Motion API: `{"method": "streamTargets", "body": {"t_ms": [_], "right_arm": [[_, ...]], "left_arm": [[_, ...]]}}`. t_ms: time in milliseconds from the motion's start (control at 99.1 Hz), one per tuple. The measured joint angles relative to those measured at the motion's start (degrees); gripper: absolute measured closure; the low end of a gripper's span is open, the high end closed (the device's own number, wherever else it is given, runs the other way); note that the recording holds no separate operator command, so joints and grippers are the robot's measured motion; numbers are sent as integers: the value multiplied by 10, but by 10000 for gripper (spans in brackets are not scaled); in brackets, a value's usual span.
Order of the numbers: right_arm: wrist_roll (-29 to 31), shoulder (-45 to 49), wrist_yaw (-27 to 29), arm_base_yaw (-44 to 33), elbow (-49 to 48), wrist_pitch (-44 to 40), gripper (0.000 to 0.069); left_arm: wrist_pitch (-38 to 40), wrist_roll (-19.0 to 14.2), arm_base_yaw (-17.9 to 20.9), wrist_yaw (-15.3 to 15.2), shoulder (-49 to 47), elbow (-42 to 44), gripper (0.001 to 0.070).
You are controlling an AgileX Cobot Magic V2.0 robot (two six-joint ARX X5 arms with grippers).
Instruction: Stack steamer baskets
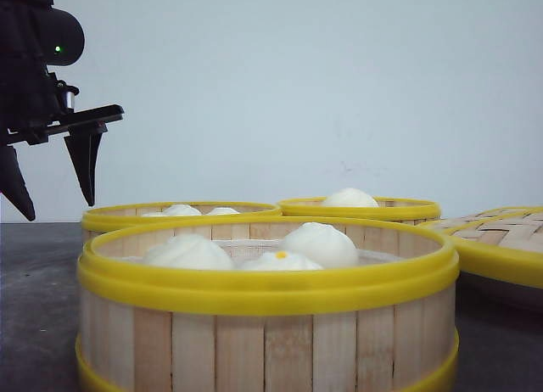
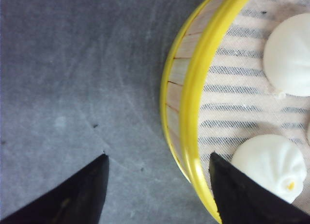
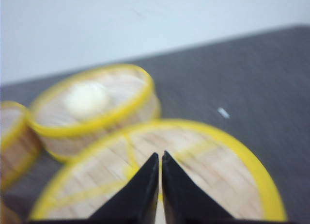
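We found the left tool spread wide, straddling the yellow-banded rim of a round slatted-wood steamer basket at right of the left wrist frame. The right tool, pinched narrow and empty, hung over the woven-bamboo lid.

Three round steamer baskets stand upright and unstacked on the dark grey surface, each a low drum of pale vertical wooden slats with thick yellow bands at its rims. The nearest basket sits at the front edge, open-topped, holding three white buns on striped cloth. Behind it, the rear left basket holds two visible buns, and the rear right basket shows one.
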Motion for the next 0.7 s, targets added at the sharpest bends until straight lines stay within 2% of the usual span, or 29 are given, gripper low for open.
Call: {"method": "streamTargets", "body": {"t_ms": [141,454,555,696], "right_arm": [[0,0,-14,0,0,84,684],[0,0,-14,0,0,48,684],[0,0,-35,0,2,56,684],[-2,7,-42,0,52,55,684]], "left_arm": [[3,6,0,0,0,0,320],[0,23,0,1,0,0,323],[-2,27,0,1,0,0,323],[0,33,0,1,-2,0,323]]}}
